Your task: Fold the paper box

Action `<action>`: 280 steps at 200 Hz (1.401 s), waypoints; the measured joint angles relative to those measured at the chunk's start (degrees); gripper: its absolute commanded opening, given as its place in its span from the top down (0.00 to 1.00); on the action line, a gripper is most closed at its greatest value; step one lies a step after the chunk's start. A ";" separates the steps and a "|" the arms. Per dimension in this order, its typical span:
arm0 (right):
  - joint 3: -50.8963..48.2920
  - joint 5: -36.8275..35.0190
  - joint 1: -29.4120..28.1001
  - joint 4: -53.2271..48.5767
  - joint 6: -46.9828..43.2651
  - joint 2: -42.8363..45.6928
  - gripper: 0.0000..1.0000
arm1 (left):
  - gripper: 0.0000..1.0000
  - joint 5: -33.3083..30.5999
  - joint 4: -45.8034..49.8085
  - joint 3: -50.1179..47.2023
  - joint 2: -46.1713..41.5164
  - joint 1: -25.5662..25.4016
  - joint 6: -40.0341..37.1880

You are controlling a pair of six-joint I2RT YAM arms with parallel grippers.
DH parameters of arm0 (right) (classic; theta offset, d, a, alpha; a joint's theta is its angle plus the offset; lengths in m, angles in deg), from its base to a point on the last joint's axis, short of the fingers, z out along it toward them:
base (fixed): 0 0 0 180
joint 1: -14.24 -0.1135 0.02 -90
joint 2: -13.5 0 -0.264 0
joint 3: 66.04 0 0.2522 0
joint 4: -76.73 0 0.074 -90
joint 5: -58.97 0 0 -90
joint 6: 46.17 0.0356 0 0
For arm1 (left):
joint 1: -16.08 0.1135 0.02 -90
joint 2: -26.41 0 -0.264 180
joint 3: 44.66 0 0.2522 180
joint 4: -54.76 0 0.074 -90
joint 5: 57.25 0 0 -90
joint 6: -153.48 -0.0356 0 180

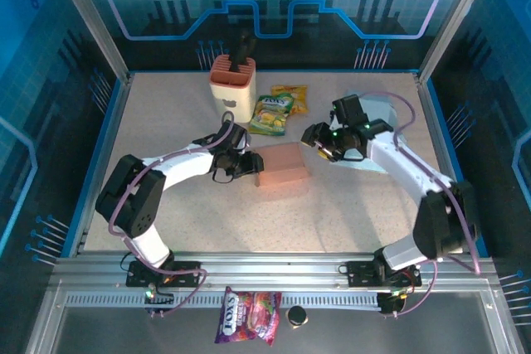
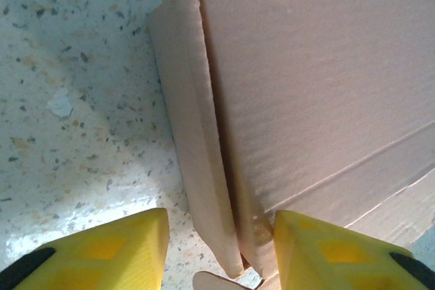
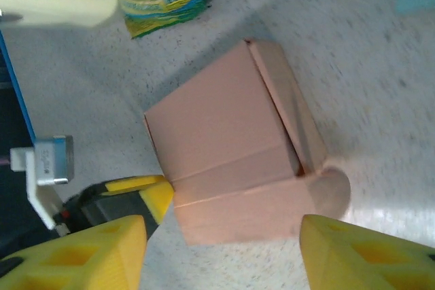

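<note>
The paper box (image 1: 282, 165) is a tan carton lying on its side in the middle of the table. My left gripper (image 1: 249, 163) is at its left end. In the left wrist view the box (image 2: 319, 86) has a loose end flap (image 2: 197, 168) hanging between the yellow fingers (image 2: 102, 249); my left gripper (image 2: 221, 252) is open, with a gap beside the flap. My right gripper (image 1: 319, 143) hovers at the box's right end. It (image 3: 221, 256) stands open just short of the box (image 3: 224, 147), whose right end flap (image 3: 285, 93) is ajar.
A cream and orange holder (image 1: 232, 84) with a dark tool stands at the back. Two candy bags (image 1: 274, 113) lie beside it. Another candy bag (image 1: 247, 317) and a small black object (image 1: 296, 315) rest on the front rail. Blue frame walls (image 1: 99, 147) border the table.
</note>
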 measured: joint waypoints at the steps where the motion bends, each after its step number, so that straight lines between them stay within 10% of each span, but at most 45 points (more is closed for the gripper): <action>1: 0.26 0.24 0.04 0.04 -0.85 -0.61 0.45 | 0.56 0.00 0.00 0.09 0.07 0.02 0.02; 57: 4.02 3.45 0.57 -2.03 -13.81 -15.54 0.55 | 0.60 0.02 -0.02 1.14 1.11 0.07 0.02; 175: 4.28 4.98 0.55 -3.32 -20.00 -19.06 0.73 | 0.71 0.70 -0.63 1.55 2.62 0.46 -0.24; 280: 5.03 6.58 1.38 -4.87 -24.85 -19.04 0.40 | 0.77 1.51 -0.68 1.57 2.62 1.38 -1.53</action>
